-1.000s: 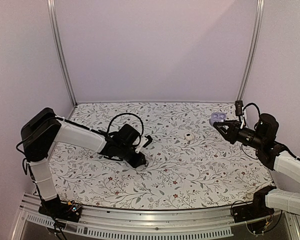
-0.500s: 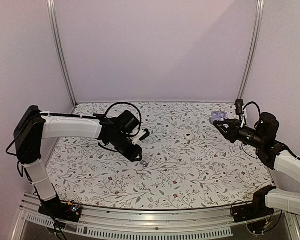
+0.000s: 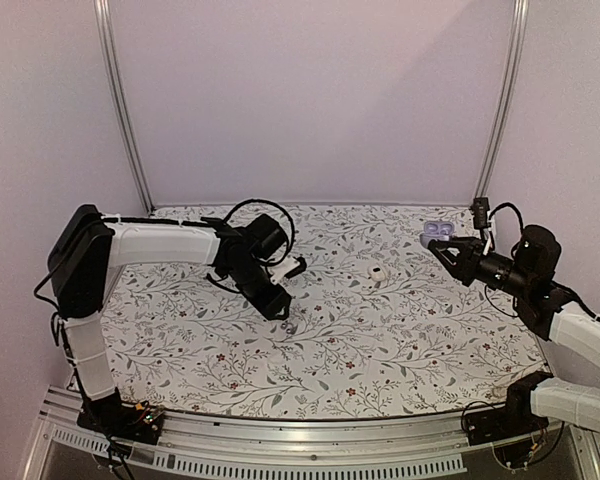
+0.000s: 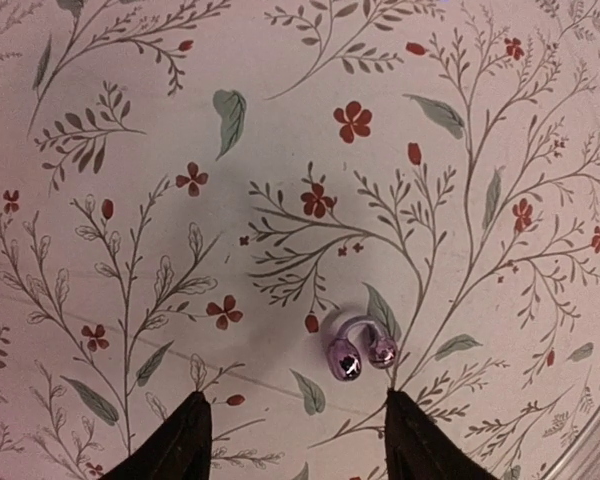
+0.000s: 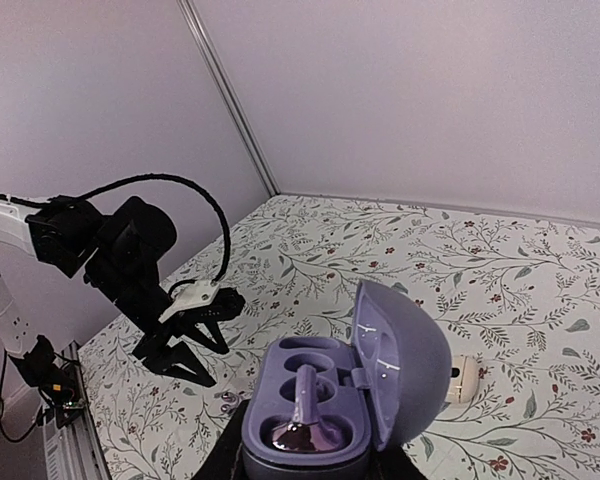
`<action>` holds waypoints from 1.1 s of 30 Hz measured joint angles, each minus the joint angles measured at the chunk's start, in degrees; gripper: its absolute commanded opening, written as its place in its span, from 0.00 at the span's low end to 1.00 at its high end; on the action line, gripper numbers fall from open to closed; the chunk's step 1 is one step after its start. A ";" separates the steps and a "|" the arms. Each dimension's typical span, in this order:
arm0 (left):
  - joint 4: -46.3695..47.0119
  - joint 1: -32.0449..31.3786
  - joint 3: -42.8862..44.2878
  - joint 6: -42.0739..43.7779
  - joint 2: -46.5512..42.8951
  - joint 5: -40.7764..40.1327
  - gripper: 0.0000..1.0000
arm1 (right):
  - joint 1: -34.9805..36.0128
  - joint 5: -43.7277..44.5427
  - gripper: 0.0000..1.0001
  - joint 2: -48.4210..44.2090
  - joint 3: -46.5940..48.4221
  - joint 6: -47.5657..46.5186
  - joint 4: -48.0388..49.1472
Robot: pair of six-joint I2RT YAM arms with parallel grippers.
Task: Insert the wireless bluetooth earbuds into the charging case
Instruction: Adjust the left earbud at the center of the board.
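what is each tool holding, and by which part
Right tool grips the open charging case by its lower body; left tool is open, holding nothing.

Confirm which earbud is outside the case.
The purple earbud lying on the table under the open left claw. The other earbud is seated in the open case.

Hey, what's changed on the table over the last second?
The left pincer lifted off the table and now hangs open over the purple earbud, which lies free below it. Whether the earbud was let go just then I can't tell. The right pincer kept its grip on the open case, and the small white object did not move.
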 measured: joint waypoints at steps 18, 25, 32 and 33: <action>-4.13 -2.69 4.70 7.78 8.83 -2.93 0.68 | 0.00 -0.17 0.00 0.09 0.09 0.02 0.00; -4.09 -2.01 5.73 5.97 9.18 -6.03 0.60 | 0.00 -0.22 0.00 0.72 0.79 0.04 0.02; -3.56 0.72 6.36 2.82 9.18 -5.68 0.53 | 0.00 -0.39 0.00 1.11 0.83 0.02 0.02; -3.48 1.36 6.40 2.29 9.18 -5.57 0.52 | 0.00 -0.39 0.00 1.11 0.83 0.02 0.02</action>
